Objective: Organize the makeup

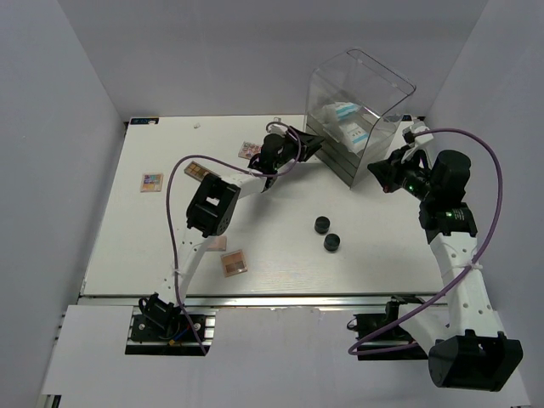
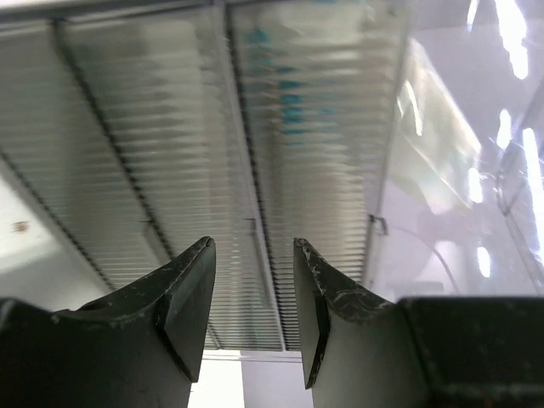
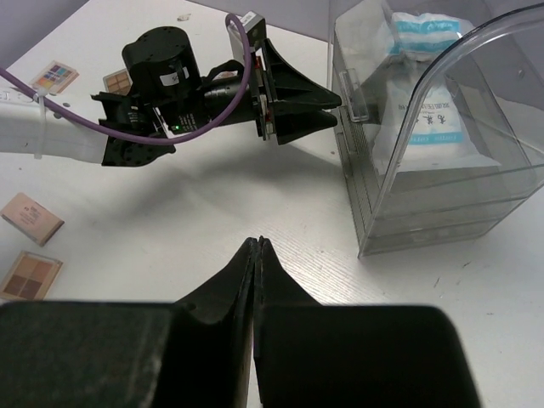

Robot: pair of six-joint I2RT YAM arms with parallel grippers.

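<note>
My left gripper (image 1: 314,147) is open and empty, its tips right at the ribbed drawer fronts (image 2: 255,127) of the clear acrylic box (image 1: 361,85); it also shows in the right wrist view (image 3: 327,106). Two white blue-printed pouches (image 1: 347,119) lie inside the box's top (image 3: 422,34). My right gripper (image 1: 374,176) is shut and empty (image 3: 257,241), over the table beside the box's front corner. Two round black jars (image 1: 322,224) (image 1: 331,242) stand mid-table. Palettes lie at the left (image 1: 152,182) (image 1: 198,171), at the back (image 1: 249,150) and near the front (image 1: 235,263).
The acrylic box (image 3: 442,195) stands at the back right with its drawers shut. Another palette (image 1: 217,244) lies partly under the left arm. Grey walls close in the table (image 1: 280,272) on three sides. The purple cables loop over both arms.
</note>
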